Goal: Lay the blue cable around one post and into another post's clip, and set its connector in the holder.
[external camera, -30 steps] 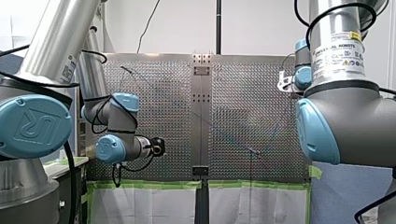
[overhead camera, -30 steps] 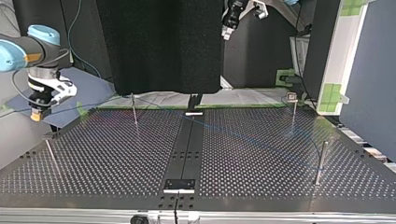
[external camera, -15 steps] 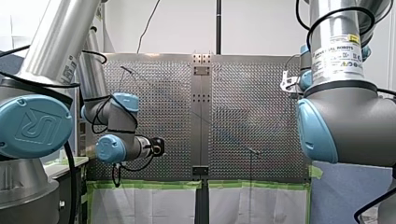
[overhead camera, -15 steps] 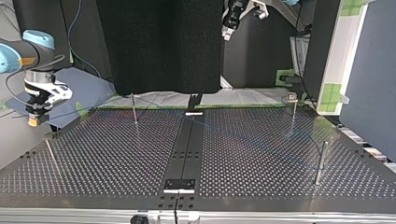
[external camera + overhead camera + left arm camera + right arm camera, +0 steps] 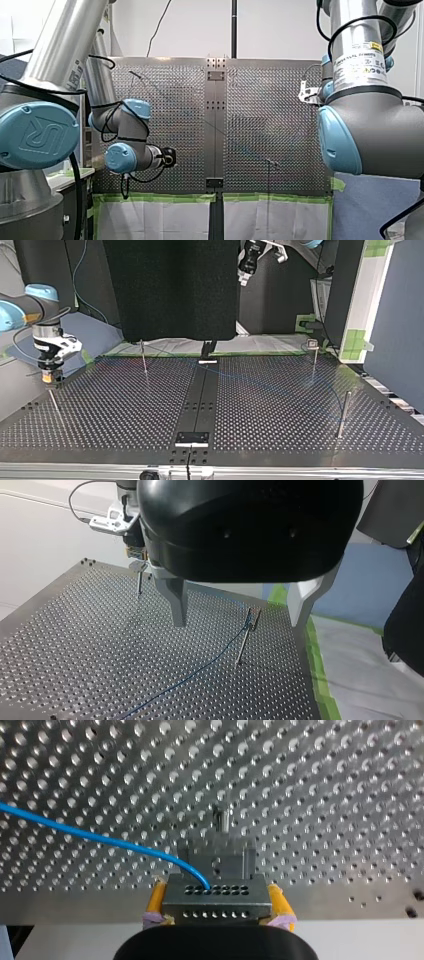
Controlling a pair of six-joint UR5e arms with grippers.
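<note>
Sunk lower than a moment ago at the top view's nine o'clock, just over a post (image 5: 55, 405): right hand (image 5: 48, 379), yellow pads (image 5: 156, 900) pinching the connector (image 5: 216, 897). Just ahead of the connector, the holder (image 5: 217, 857). Out of the connector, the cable (image 5: 90, 836), arching off sideways over the worktop (image 5: 325, 795). Farther off, at twelve o'clock, left hand (image 5: 243, 276), spread wide, well above the worktop.

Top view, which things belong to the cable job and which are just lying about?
Job: thin blue cable, perforated metal connector block, grey slotted holder, slim metal posts, clip-topped post.
Lying about: green tape squares, black panel, blue cloth.
</note>
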